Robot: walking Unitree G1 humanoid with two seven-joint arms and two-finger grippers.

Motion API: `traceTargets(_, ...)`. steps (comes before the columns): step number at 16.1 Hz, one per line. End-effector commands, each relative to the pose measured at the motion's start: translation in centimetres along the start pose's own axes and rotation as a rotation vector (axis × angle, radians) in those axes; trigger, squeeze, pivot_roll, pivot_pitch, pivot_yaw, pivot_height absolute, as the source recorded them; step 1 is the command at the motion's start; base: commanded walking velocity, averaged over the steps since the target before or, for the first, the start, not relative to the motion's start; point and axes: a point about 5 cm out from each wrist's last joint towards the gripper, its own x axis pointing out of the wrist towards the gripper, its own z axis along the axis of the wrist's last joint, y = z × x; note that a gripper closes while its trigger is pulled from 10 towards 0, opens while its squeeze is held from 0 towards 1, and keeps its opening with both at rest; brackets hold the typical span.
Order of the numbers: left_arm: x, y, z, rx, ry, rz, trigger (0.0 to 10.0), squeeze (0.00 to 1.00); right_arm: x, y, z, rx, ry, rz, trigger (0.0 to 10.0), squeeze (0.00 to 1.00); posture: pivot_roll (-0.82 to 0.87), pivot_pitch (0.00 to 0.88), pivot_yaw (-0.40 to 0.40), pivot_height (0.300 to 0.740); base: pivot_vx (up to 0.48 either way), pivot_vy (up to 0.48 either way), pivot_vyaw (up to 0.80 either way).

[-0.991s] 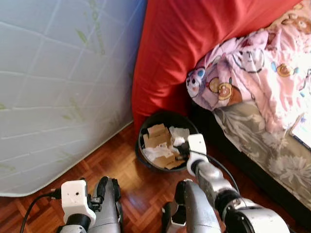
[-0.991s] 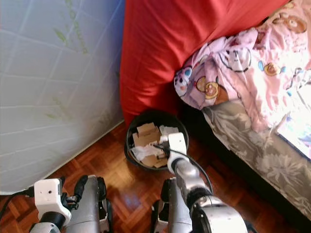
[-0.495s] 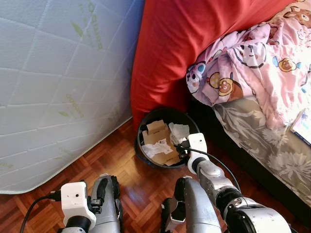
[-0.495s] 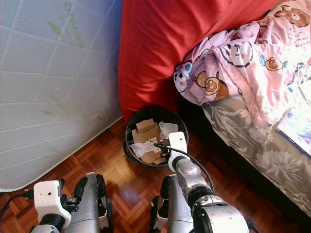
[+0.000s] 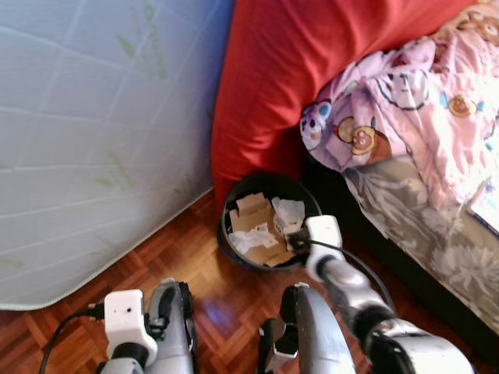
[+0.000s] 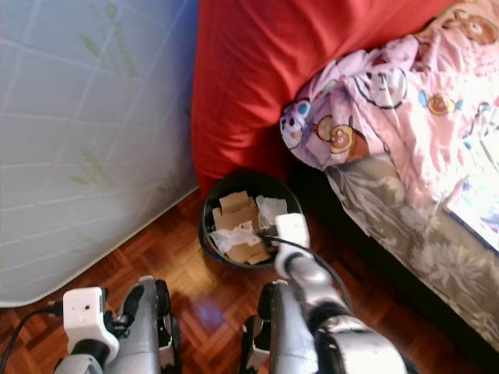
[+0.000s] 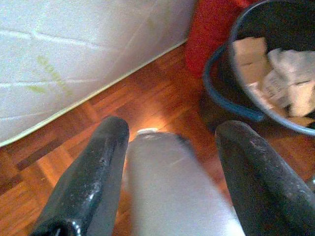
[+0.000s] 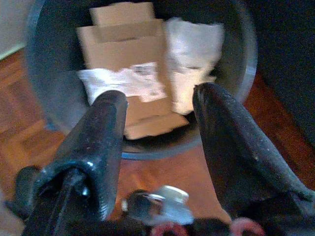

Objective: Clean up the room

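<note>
Two big things frame the corner: a white mattress (image 5: pixel 93 140) against the wall and the bed (image 5: pixel 421 226), with the black bin (image 5: pixel 269 234) of cardboard scraps (image 8: pixel 130 37) between. The right tool (image 8: pixel 157 142) hangs spread wide and empty over the bin's rim; the left tool (image 7: pixel 167 172), also wide, points at the floor (image 7: pixel 162 98). Dropping lower, I'd say, could knock the bin over and spill it.

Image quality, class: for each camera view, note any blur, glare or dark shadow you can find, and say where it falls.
Left and right eye views: slightly soft all over, worst on the right arm's wrist; the pink blanket is washed out by bright light. Left wrist view: a bright glare patch on the wooden floor; the near fingers are soft. Right wrist view: the cardboard is blurred, and the bin wall is dark.
</note>
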Motion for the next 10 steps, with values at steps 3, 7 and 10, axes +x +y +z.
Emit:
traceTargets(3,0.5,0.9,-3.1,0.008,0.106,0.014,10.0,0.00,-2.1,-3.7,-4.3,0.074,0.082,-0.125,10.0,0.00,0.18,0.208,-0.156,0.653,0.000,0.000,0.00)
traceTargets(7,2.3,1.5,-6.6,0.012,0.229,0.022,10.0,0.00,-5.0,-6.2,-9.2,0.135,0.171,-0.238,10.0,0.00,0.14,0.073,-0.136,0.693,0.000,0.000,0.00)
traceTargets(10,3.7,1.7,-9.0,0.023,0.351,0.025,10.0,0.00,-6.1,-5.8,-11.3,0.196,0.203,-0.285,10.0,0.00,0.11,0.000,-0.113,0.723,0.000,0.000,0.00)
